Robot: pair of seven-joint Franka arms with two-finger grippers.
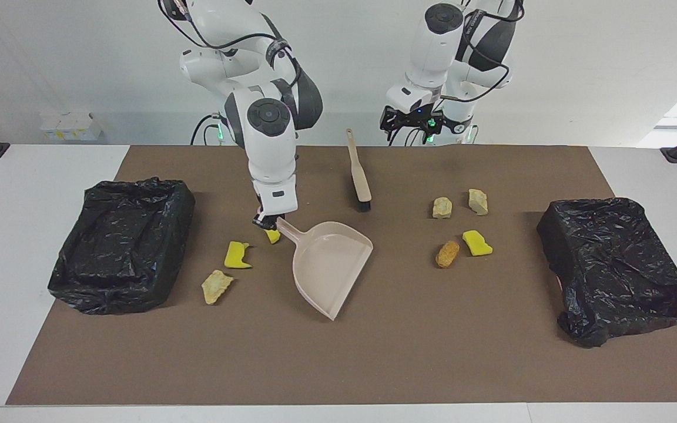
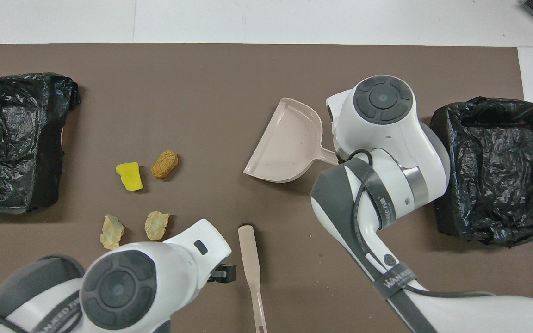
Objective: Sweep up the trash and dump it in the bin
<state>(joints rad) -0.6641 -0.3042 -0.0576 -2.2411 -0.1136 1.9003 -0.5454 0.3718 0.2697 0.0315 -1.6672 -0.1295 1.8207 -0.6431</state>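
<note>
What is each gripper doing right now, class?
Left gripper: open, empty, high up, to the left of the brush.
Right gripper: shut on the dustpan handle.

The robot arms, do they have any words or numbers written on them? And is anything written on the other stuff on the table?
"WANJEED": on the black strap around the right arm, low in the overhead view.
"...NJEED F/1B": on the strap higher up the same arm; its first letters are hidden, its last ones uncertain.
"WANJEED": on the left arm's strap, only partly readable.
Nothing is written on the dustpan, brush, trash pieces or black bins.
</note>
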